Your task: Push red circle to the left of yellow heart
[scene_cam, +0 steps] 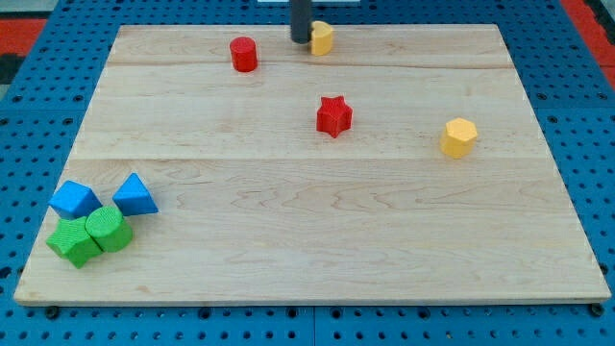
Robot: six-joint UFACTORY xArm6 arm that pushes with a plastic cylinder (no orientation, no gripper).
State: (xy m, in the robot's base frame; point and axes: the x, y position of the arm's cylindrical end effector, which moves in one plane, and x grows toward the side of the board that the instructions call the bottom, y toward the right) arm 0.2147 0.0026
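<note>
You have a wooden board (pixel 307 240) lying on a blue pegboard (pixel 38 77), and the yellow heart (pixel 322 37) near the board's top edge serves as your landmark. Below the heart sits a red star (pixel 334 115), and further off toward the view's right and lower is a yellow hexagon (pixel 459 137). Far from the heart, at the board's bottom-left corner, four blocks huddle together: a blue block (pixel 74 199), a blue pyramid (pixel 135 195), a green cylinder (pixel 109 229) and a green block (pixel 72 242). None of them lies between the heart and the red circle (pixel 243 54).

The red circle stands to the left of the heart, slightly lower, with bare wood between them. My tip (pixel 302 41) rests just beside the heart's left side, apparently touching it, so it sits between heart and circle, the circle clearly apart on the tip's left. The arm carries no pincer, only the rod, so nothing opens or closes.
</note>
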